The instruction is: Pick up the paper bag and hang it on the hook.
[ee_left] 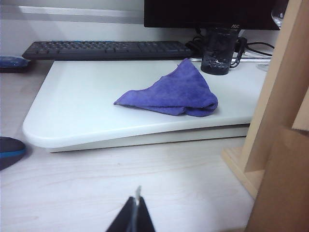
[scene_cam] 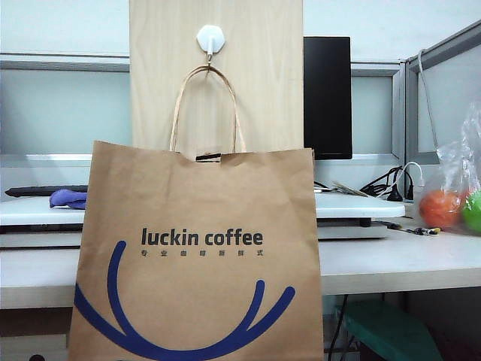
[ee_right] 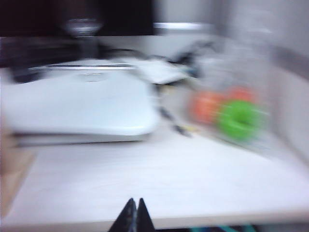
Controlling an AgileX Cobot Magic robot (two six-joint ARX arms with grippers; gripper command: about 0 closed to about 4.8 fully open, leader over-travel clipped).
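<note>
The brown paper bag (scene_cam: 199, 256) with "luckin coffee" lettering hangs by its twisted handle (scene_cam: 207, 105) from the white hook (scene_cam: 210, 37) on the wood-grain board (scene_cam: 255, 68). It fills the front of the exterior view, where neither arm shows. My left gripper (ee_left: 135, 205) is shut and empty, low over the pale desk, with the board's base (ee_left: 270, 140) beside it. In the blurred right wrist view my right gripper (ee_right: 134, 203) is shut and empty over the desk's front edge.
A purple cloth (ee_left: 174, 94) lies on a white raised platform (ee_left: 77, 111). Behind it are a keyboard (ee_left: 106, 48), a dark cup (ee_left: 216, 50) and a monitor (scene_cam: 327, 98). A clear plastic bag with orange and green fruit (scene_cam: 455, 199) stands at the right, near cables (scene_cam: 391, 188).
</note>
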